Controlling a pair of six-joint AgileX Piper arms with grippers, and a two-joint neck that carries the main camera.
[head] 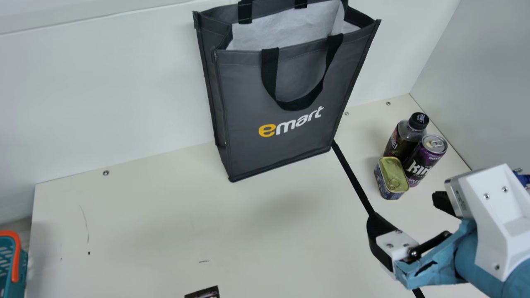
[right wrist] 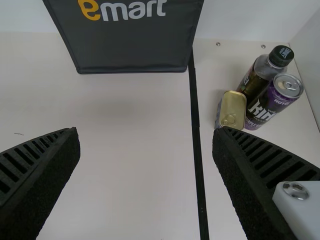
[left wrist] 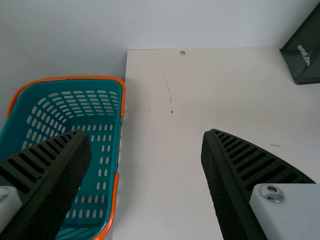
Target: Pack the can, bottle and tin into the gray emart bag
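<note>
Bring right gripper (right wrist: 146, 131), spread wide and empty, over tin (head: 391, 178) first, probably; straddle squarely, without tipping can (head: 426, 159) or bottle (head: 397, 140), grouped right of gray emart bag (head: 290, 149). Lift well above rim (head: 248, 53) before releasing. Keep left gripper (left wrist: 146, 134), also wide and empty, clear. Can't judge gaps within group, nor see down to bag bottom; see bottle only partly, behind can.

Main view clock: bag (head: 248, 159) x1 at 12; bottle (head: 399, 145) x1, can (head: 426, 157) x1, tin (head: 390, 170) x1, all around 3. Basket (head: 6, 285) x1 at 8. Table screws (head: 106, 172) x3: one near 9, two at 2. Black strip (head: 354, 176) x1, 3 to 5. Dark printed item (head: 205, 293) x1 around 7, probably single, cut off by the edge.
</note>
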